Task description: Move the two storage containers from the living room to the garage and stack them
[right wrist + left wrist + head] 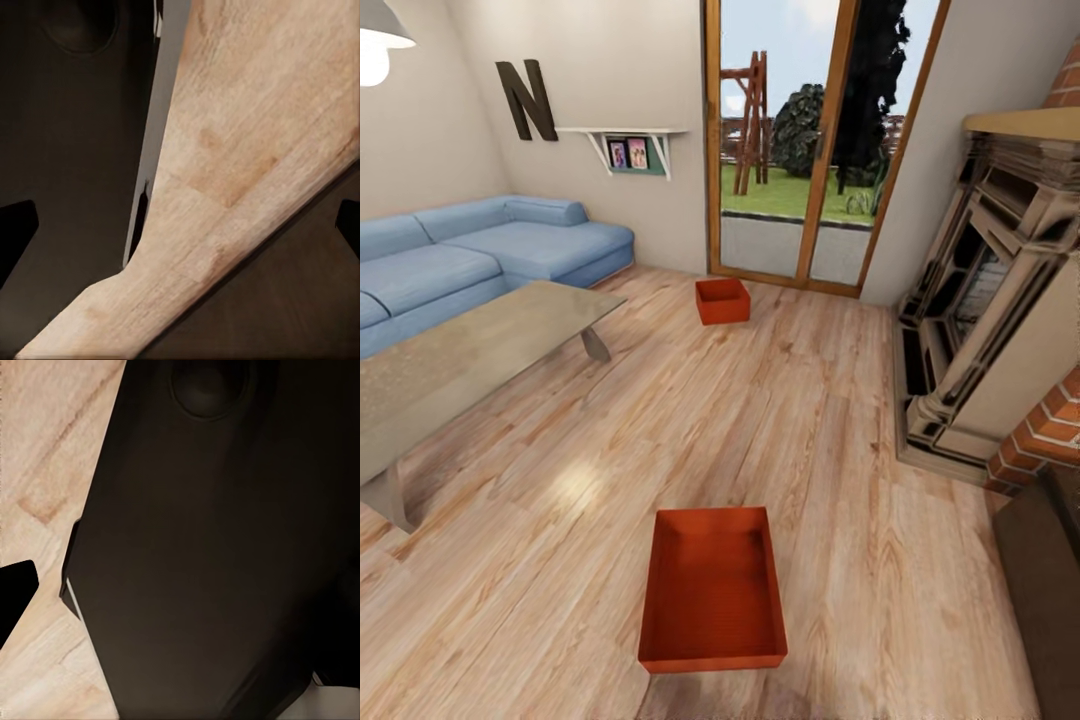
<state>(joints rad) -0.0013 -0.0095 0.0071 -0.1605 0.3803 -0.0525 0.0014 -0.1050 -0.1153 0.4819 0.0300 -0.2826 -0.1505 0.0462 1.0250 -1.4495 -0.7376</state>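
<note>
Nearby, an empty red-orange bin (713, 592); another (722, 301) farther; gripper states unclear.

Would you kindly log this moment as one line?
room: living room | near container: on wood floor, empty | far container: by glass doors | grippers: state unclear

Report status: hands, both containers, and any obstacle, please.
Hands: state unclear. Near container and far container both on wood floor. Coffee table at left; path between open.

Our body (217, 555) reads as broad matte black panels with a round recessed dimple (206, 386) (another shows in the right wrist view), a pale grey edge strip (161, 127), and black gripper fingertips (15, 232) at the sides.
</note>
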